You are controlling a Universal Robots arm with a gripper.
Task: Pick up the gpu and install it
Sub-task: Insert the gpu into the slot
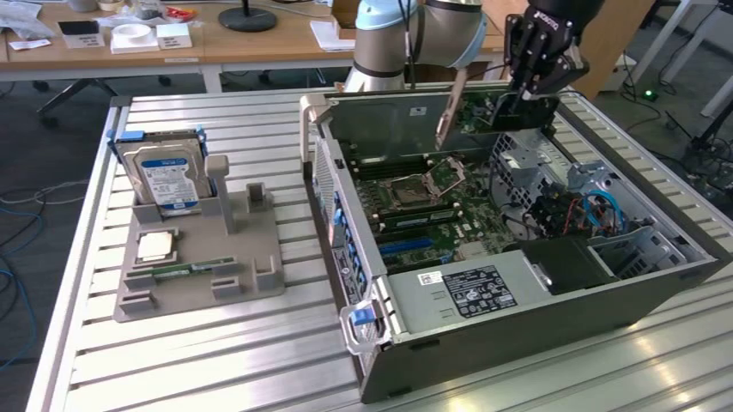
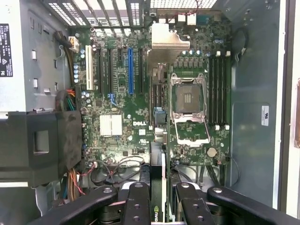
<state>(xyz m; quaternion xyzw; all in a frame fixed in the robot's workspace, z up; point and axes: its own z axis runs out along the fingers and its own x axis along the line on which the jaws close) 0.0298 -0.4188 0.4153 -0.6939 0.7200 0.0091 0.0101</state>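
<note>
The gpu (image 1: 487,116), a green card with a silver end bracket (image 1: 449,107), hangs upright over the far end of the open computer case (image 1: 504,352). My gripper (image 1: 530,93) is shut on its upper edge. In the wrist view the gpu (image 2: 159,140) appears edge-on between the black fingers (image 2: 137,199), its bracket (image 2: 164,42) at the far end. It hovers above the motherboard (image 2: 117,126), between the blue expansion slot (image 2: 131,70) and the empty CPU socket (image 2: 188,101), clear of the board.
A grey parts holder (image 1: 201,275) on the slatted table at the exterior view's left holds a hard drive (image 1: 170,172), a CPU (image 1: 157,247) and a RAM strip (image 1: 189,269). The power supply (image 1: 469,292) and drive cage (image 1: 538,163) crowd the case. Desks stand behind.
</note>
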